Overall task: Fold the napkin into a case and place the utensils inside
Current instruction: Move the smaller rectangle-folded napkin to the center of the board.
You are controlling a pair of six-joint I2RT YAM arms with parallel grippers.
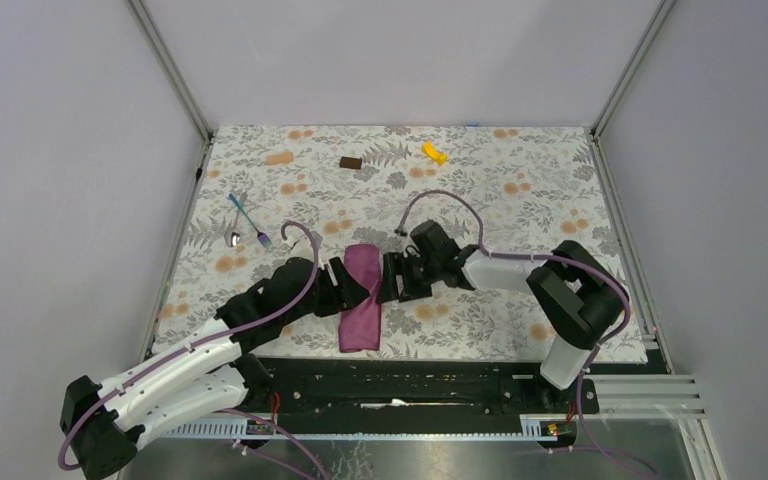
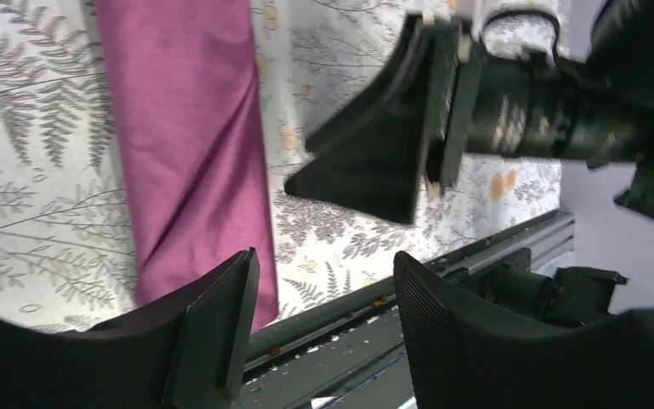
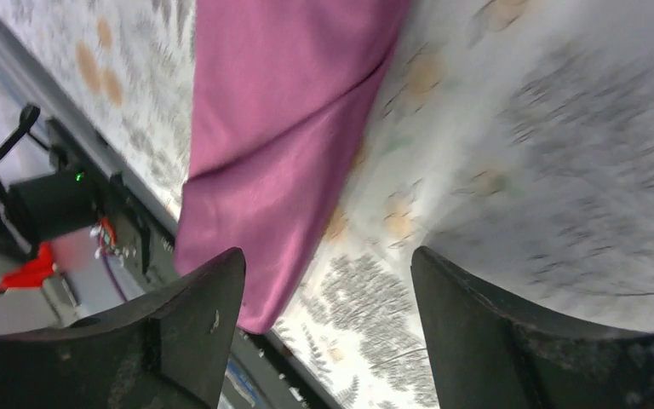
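**Napkin folded to a strip, both jaws free close to it**

The napkin (image 1: pixel 362 300) lies on the counter (image 1: pixel 520 200) as a long, narrow plum strip. It sits near the front edge and runs from front to back. My two arms meet over it. My left jaws are above it and my right jaws just to its right, near the middle of its length. Both wrist views show each pair spread apart with only cloth and counter between them, so neither grasps anything.

The utensils (image 1: pixel 246 219) lie together well off to the far left, apart from the napkin and untouched.

I judge that I am in the folding step, with the lengthwise folds laid. The strip does not look like a closed case yet. My next move probably calls for pinching one short end and turning it over to make a pocket, keeping the layers aligned. After that my left arm, which is nearer the utensils, would reach for them.
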